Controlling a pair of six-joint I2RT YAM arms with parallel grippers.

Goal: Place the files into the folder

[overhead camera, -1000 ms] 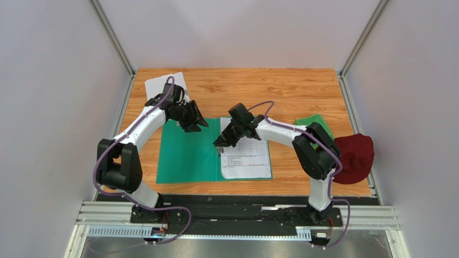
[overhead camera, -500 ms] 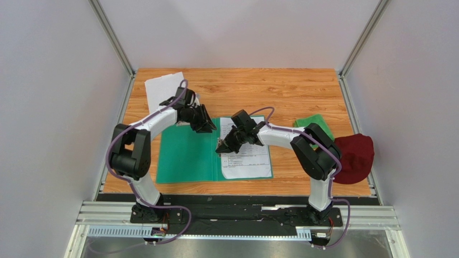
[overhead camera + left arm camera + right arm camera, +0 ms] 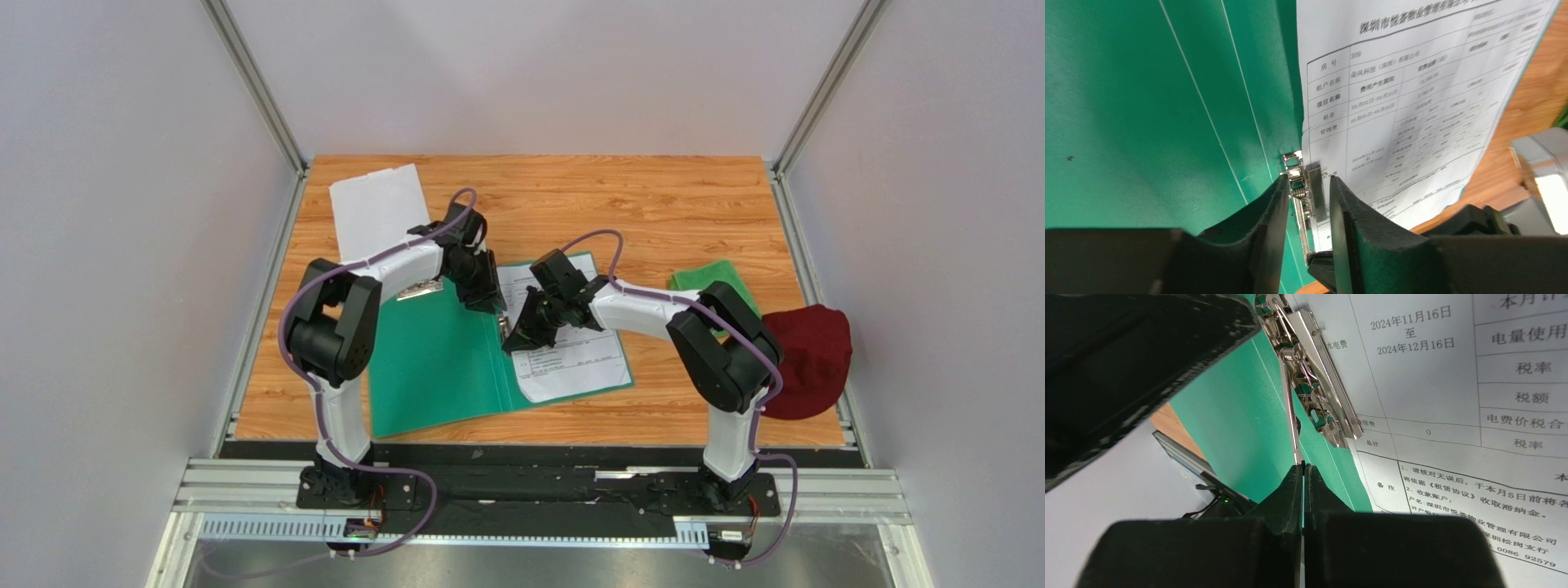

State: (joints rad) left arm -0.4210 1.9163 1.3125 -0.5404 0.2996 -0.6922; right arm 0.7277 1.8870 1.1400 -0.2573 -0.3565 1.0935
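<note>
The teal-green folder [image 3: 429, 368] lies open on the table, slightly turned. One printed sheet [image 3: 574, 355] lies on its right half, next to the metal spring clip [image 3: 505, 321] at the spine. A second white sheet [image 3: 378, 211] lies blank side up at the back left. My left gripper [image 3: 491, 300] sits over the clip; in the left wrist view [image 3: 1308, 187] its jaws stand narrowly apart on either side of the clip [image 3: 1310, 190]. My right gripper [image 3: 528, 333] is shut on the clip's thin wire lever [image 3: 1290, 416], which runs into the fingertips [image 3: 1303, 468].
A small bright green folded cloth [image 3: 711, 279] and a dark red cap [image 3: 810, 355] lie at the right edge. Grey walls with metal posts close in the table on the left, right and back.
My left arm moved a little right and down from over the folder's back edge to its clip. The folder with its sheet turned a little counter-clockwise. My right gripper stayed at the clip.
</note>
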